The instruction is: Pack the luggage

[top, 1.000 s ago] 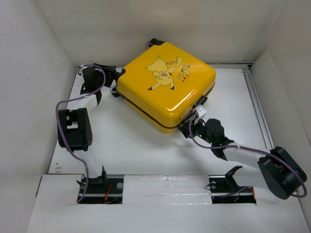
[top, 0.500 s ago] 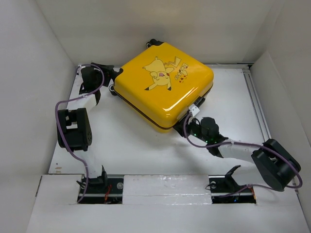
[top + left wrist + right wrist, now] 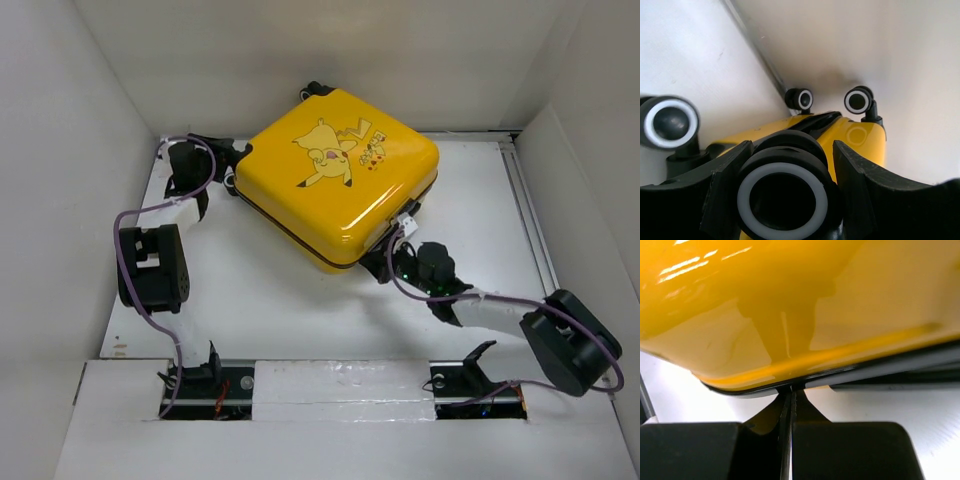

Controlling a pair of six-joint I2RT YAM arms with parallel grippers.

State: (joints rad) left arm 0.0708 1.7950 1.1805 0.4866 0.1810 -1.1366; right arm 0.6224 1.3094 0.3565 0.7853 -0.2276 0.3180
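Note:
The luggage (image 3: pixel 340 175), a closed bright-yellow suitcase with a Pikachu cartoon, lies flat at the back middle of the table. My left gripper (image 3: pixel 228 180) is at its left corner. In the left wrist view its jaws (image 3: pixel 790 150) hold a black wheel with a white ring (image 3: pixel 782 200), and the yellow shell (image 3: pixel 860 140) shows behind. My right gripper (image 3: pixel 385 262) is at the near corner. In the right wrist view it (image 3: pixel 791 390) is shut, tips meeting on the black zipper trim (image 3: pixel 880 371) under the shell (image 3: pixel 790 315). The zipper pull is hidden between the tips.
A white cable plug is on my right gripper. White walls close in the table on the left, back and right. Other wheels (image 3: pixel 670 122) (image 3: pixel 799 99) (image 3: pixel 858 100) stand near the back wall.
The luggage has shifted slightly left. My right gripper moved left along the near edge, staying at the zipper seam. The left gripper shifted slightly left with the wheel.

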